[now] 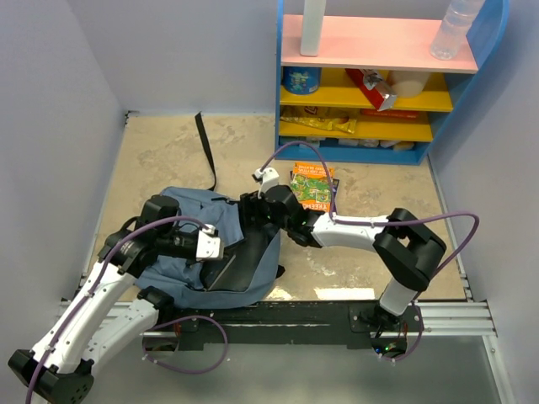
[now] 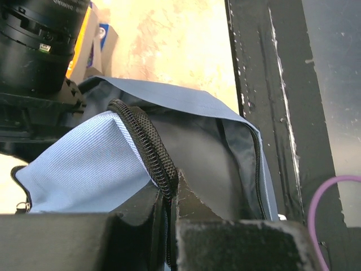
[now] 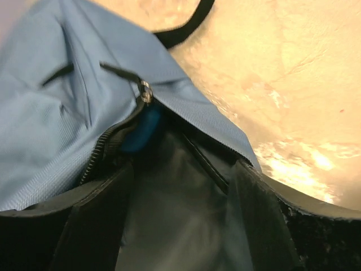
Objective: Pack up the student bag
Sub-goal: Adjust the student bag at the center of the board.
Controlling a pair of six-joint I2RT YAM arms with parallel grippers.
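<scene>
The slate-blue student bag (image 1: pixel 195 252) lies on the floor between my arms with its zipper open and the dark lining showing. My left gripper (image 1: pixel 221 247) is shut on the bag's black zipper edge (image 2: pixel 148 148) and holds that flap up; the left wrist view shows my gripper (image 2: pixel 169 195) pinching it. My right gripper (image 1: pixel 251 210) is open at the far end of the opening; in its wrist view my right gripper (image 3: pixel 177 226) has grey lining (image 3: pixel 180 186) between the jaws. Something bright blue (image 3: pixel 140 131) sits just inside the zipper. An orange and green book (image 1: pixel 313 187) lies beside the right arm.
A blue, yellow and pink shelf unit (image 1: pixel 379 84) with packets, a can and a bottle stands at the back right. A black strap (image 1: pixel 205 147) trails from the bag toward the back wall. The black base rail (image 1: pixel 278 313) runs along the near edge.
</scene>
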